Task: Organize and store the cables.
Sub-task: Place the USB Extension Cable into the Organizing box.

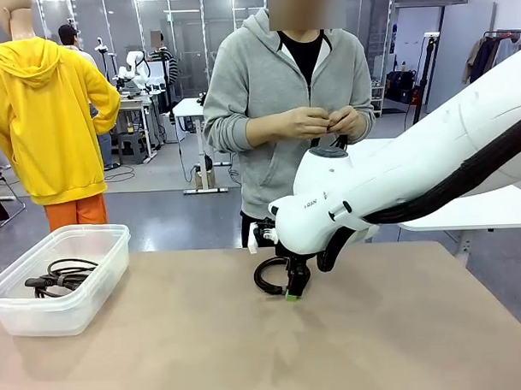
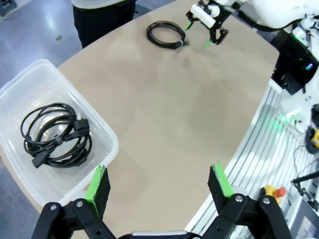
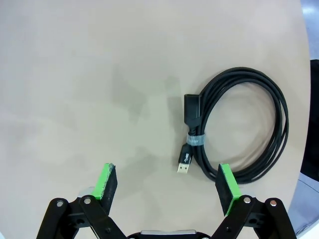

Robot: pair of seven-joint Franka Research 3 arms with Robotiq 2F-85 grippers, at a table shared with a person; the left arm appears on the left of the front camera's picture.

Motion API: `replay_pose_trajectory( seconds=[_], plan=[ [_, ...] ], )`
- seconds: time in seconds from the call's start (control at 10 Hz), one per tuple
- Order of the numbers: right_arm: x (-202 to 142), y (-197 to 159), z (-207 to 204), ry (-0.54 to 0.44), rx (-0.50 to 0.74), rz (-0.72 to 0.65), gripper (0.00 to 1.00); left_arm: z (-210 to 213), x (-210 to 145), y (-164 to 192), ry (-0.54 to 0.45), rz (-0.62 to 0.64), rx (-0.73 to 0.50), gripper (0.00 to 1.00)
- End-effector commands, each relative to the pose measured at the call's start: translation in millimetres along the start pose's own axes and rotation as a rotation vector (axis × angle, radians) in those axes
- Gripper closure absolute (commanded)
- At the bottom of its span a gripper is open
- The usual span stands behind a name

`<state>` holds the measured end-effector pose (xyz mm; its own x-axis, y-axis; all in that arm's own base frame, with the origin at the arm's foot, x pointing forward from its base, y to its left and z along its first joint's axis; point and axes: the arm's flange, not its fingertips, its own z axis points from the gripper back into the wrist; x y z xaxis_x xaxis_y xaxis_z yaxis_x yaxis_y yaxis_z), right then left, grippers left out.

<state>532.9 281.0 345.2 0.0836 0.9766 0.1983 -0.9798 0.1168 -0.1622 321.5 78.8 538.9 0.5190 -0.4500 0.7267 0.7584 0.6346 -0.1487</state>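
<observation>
Thin black cable coil [image 3: 196, 140], bound with a pale band, USB plug ends side by side: flat on the tan tabletop [image 1: 163, 352] near its far edge, in front of a person [image 1: 282, 83] in a grey hoodie with hands [image 1: 322, 122] together at the chest. Just beside the coil, right gripper [image 3: 166, 172], green-padded fingers [image 3: 107, 181] spread wide, holding nothing. Second black cable coil [image 2: 57, 140]: inside a clear plastic bin [image 2: 107, 129] at the tabletop's left end. Left gripper [image 2: 159, 181] above the near edge by the bin, fingers wide apart, empty.

Nothing legible; small print on the right arm [image 1: 316, 205] blurs out
</observation>
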Motion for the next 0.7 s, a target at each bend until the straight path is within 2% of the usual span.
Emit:
replay_pose_trajectory(
  seconds=[0.0,0.6],
  plan=[
    [7,-15,-11,0.016,0.02,-0.013,0.0,1,3,2,0.009,-0.012,0.009,0.0],
    [7,-36,-40,0.069,0.111,-0.02,0.0,1,3,2,0.009,-0.012,0.009,0.0]
  ],
)
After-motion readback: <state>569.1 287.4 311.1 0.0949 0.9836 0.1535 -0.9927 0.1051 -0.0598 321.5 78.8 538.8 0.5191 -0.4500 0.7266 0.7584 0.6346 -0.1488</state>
